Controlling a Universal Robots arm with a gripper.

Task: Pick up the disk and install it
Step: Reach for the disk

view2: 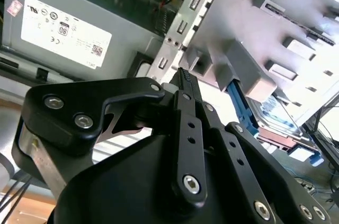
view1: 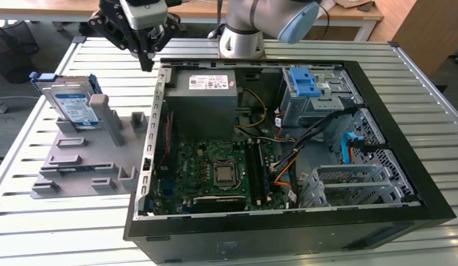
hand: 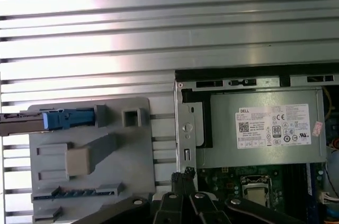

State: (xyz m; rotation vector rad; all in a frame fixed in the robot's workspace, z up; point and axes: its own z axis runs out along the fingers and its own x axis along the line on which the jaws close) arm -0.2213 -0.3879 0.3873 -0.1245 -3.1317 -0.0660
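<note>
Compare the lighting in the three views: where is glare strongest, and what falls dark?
First wrist view: strong glare on the table slats. Second wrist view: the fixture washes out towards white, the gripper dark before it. Exterior view: softer light, no glare on the disk.

Silver disk (view1: 66, 87), blue-white label (view1: 75, 108), grey fixture (view1: 81, 160), black case (view1: 288, 238)

An open computer case (view1: 288, 239) lies on a slatted metal bench (view1: 58, 238). Inside it, a grey power-supply box (view1: 202, 102) (white sticker on top) sits above a green circuit board (view1: 221, 177). A blue latch piece (view1: 306, 83) tops a metal cage toward the exterior view's right. A grey moulded holder (view1: 73, 166) lies just beside the case, on the exterior view's left.
</note>
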